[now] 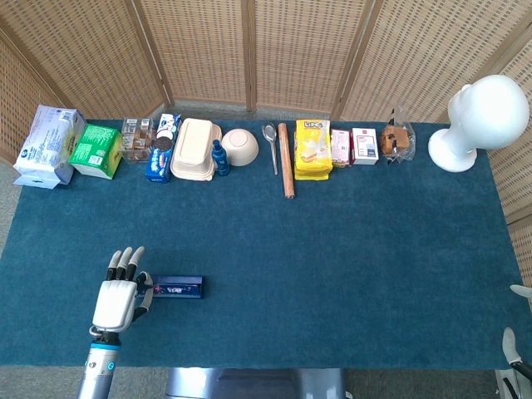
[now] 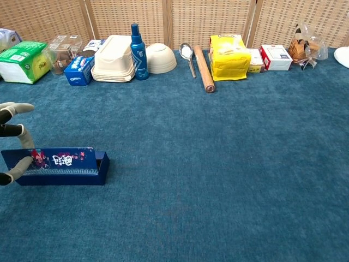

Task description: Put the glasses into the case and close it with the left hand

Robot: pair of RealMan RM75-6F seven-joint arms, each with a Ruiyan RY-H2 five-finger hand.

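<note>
Blue felt table w/ wicker screens behind. Left hand (image 1: 117, 298) sits at the near-left edge, fingers loosely round the end of the dark blue glasses case (image 2: 54, 166), thumb on its side. Case lies flat; glasses not visible. Right hand (image 1: 517, 349) barely in frame, state can't tell. Case prob. light, rigid, slick; best held across the long sides.

It looks like a staged robot test room, perhaps a lab: a blue-carpeted table (image 1: 332, 266) backed by woven wicker screens (image 1: 208, 50), with groceries lined along the upper edge and a white mannequin head (image 1: 478, 120) at upper right.
</note>
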